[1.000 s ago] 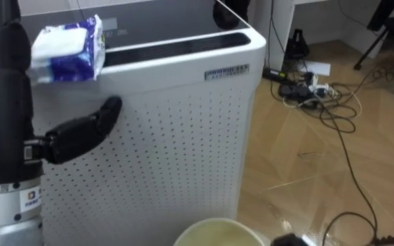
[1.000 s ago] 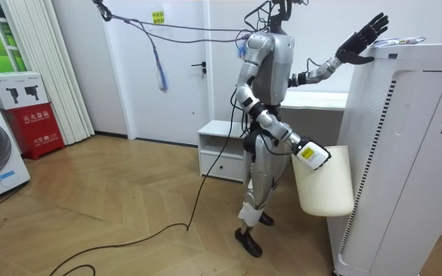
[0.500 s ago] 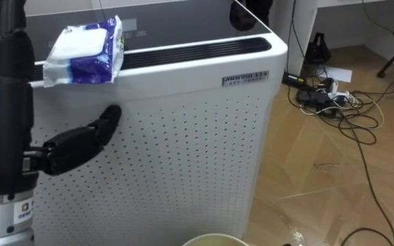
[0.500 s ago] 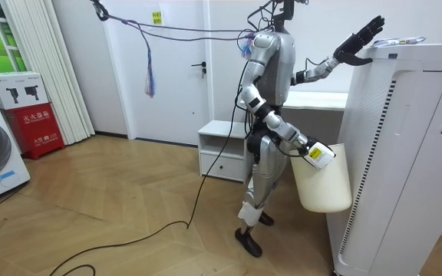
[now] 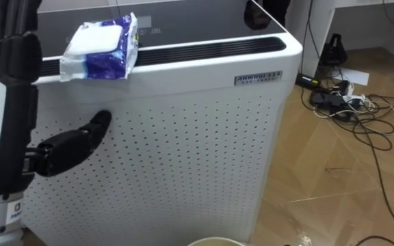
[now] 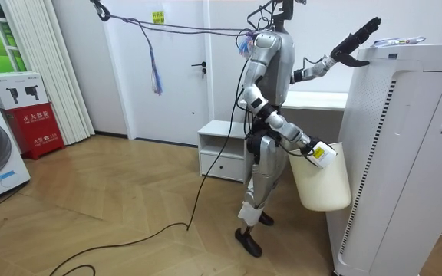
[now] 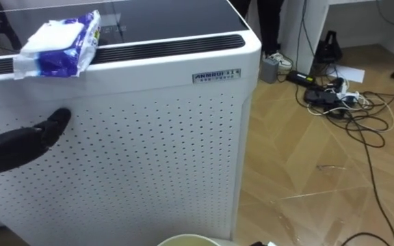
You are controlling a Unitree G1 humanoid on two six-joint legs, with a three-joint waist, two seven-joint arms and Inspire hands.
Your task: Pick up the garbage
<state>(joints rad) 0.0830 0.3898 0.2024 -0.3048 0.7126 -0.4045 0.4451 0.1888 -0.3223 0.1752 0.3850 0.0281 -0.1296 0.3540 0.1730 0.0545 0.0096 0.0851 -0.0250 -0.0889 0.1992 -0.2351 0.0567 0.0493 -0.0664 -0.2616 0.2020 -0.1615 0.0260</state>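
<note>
The robot stands just beside a tall white perforated appliance (image 5: 183, 143). The blue-and-white soft plastic pack of tissues (image 5: 100, 49) lies on top of this appliance, near the edge that faces the robot. The left hand (image 5: 19, 102) is raised in front of the perforated wall, below the pack and to its left, not touching it. Its fingers are straight and its thumb spread out, and it holds nothing. The right hand (image 6: 314, 152) is low at the rim of a cream plastic bin (image 6: 321, 180); its fingers I cannot tell.
</note>
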